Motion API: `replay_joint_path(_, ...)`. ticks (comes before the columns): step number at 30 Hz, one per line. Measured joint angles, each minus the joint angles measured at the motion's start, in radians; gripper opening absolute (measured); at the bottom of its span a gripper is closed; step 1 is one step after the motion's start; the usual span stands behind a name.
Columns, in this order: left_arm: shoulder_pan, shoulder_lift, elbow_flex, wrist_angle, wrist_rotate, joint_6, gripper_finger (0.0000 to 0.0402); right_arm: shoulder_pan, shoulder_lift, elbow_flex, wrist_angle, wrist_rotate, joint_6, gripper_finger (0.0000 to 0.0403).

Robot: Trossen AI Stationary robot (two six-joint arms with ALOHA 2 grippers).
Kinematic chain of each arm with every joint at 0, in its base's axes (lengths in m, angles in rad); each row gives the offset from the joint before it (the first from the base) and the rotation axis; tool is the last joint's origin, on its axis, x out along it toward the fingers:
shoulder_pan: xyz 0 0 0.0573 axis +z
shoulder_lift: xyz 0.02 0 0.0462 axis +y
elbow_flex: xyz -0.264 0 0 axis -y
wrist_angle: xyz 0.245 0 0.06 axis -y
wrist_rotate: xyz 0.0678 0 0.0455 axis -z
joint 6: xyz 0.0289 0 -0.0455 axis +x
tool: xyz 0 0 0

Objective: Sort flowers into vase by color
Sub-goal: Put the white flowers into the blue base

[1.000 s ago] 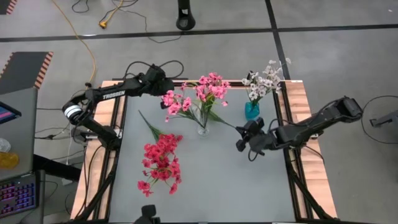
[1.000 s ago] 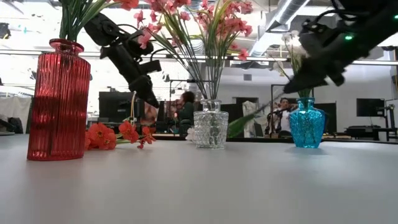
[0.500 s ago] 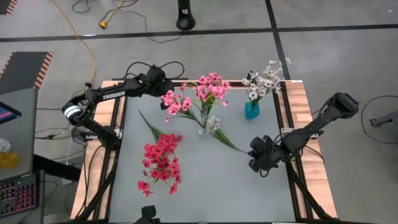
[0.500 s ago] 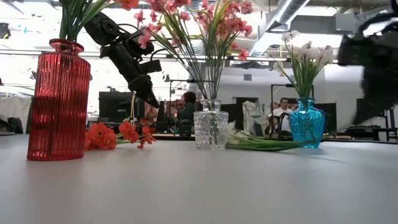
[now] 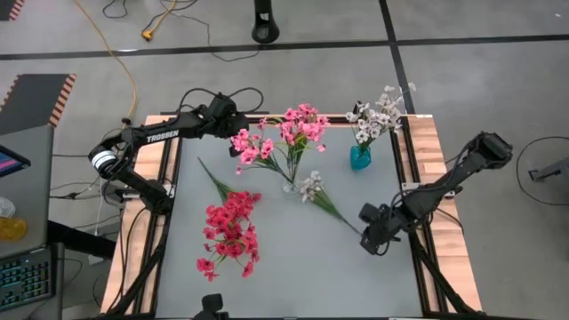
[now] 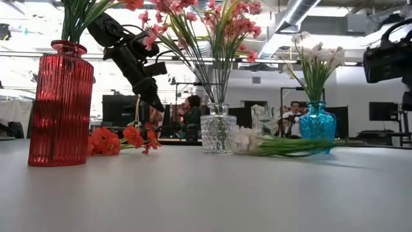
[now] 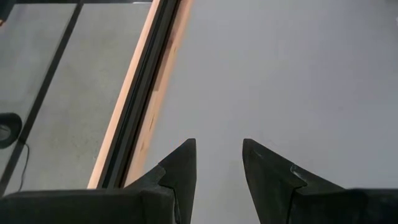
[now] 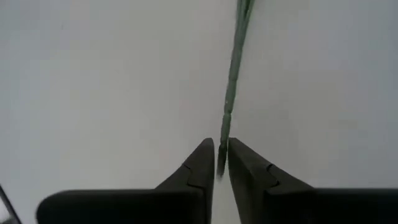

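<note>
between right hand [image 8: 221, 163] fingers, white sprig's stem [image 8: 233, 81].

Two black robot arms. Left arm [image 5: 164, 135]: long thin tube with white word "TROSSEN" on side, white ring [image 5: 104, 158] near base, black cables looping by wrist. Right arm [image 5: 444, 187]: black, chunky joints, thin tube in middle. Left gripper [image 7: 217, 163]: two dark pointed fingers, flat inner faces. Right gripper [image 8: 220, 163]: same dark pointed fingers, wide black block behind them.
</note>
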Motion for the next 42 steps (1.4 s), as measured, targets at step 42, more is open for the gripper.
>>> replay_joint_path(42,-0.001,0.001,0.0,-0.007,0.021,0.001,0.0119,-0.441,0.184,0.034,0.345,0.061,-0.56,0.0225)
